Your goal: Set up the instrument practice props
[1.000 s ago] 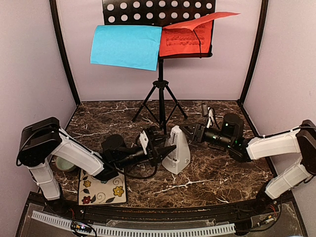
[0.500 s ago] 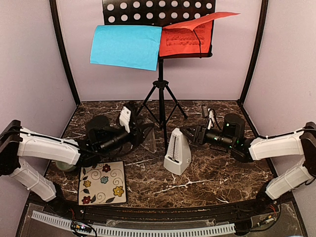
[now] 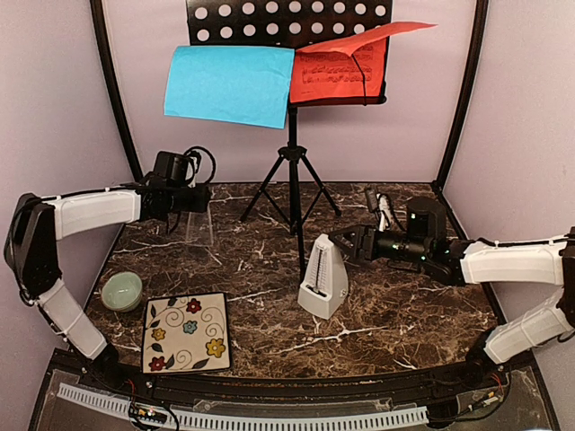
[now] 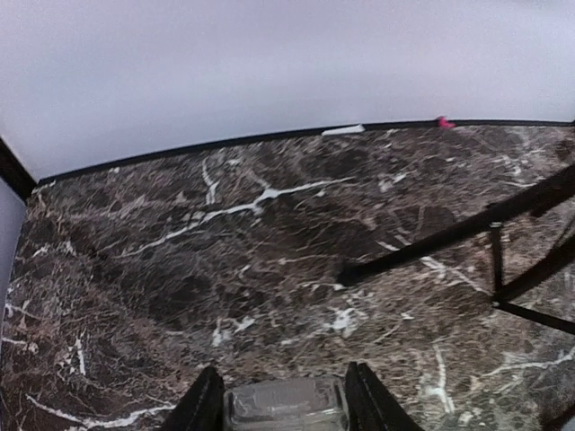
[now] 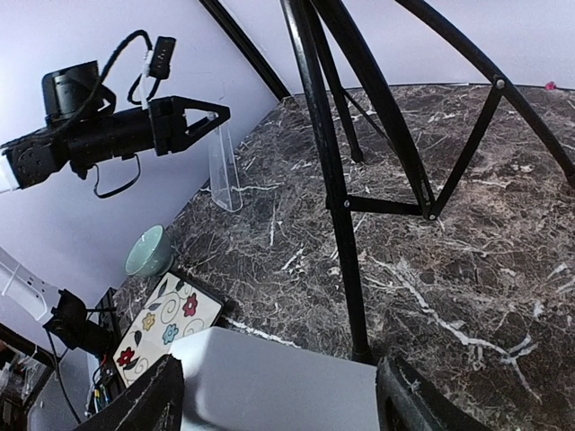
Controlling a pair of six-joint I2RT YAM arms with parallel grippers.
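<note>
The black tripod music stand (image 3: 292,153) stands at the back centre of the marble worktop (image 3: 404,314). Its pole is vertical, its three legs are splayed, and its hole-perforated desk (image 3: 287,11) faces the near edge. Two music sheets rest side by side on the desk, long axes horizontal. The blue sheet (image 3: 229,85) is on the left and overhangs the desk's left edge. The red printed sheet (image 3: 332,76) is on the right, its top edge curling forward and to the right. The small white pyramid-shaped metronome (image 3: 323,278) stands upright in front of the stand and slightly right of the pole, apex up, its pendulum face turned toward the near-left. The right pincer (image 5: 280,373) lies level at the metronome's upper right. Its fingers are spread wide to either side of the white body, and it cannot be determined whether they touch it. The left pincer (image 5: 216,115) is at the back-left of the worktop, well apart from the stand, and is closed on the top of a clear plastic cover (image 5: 225,171). The cover hangs with its long axis vertical; whether its lower end meets the worktop cannot be determined. A pale green bowl (image 3: 121,290) and a square flower-patterned tile (image 3: 187,330) sit at the near left.
</note>
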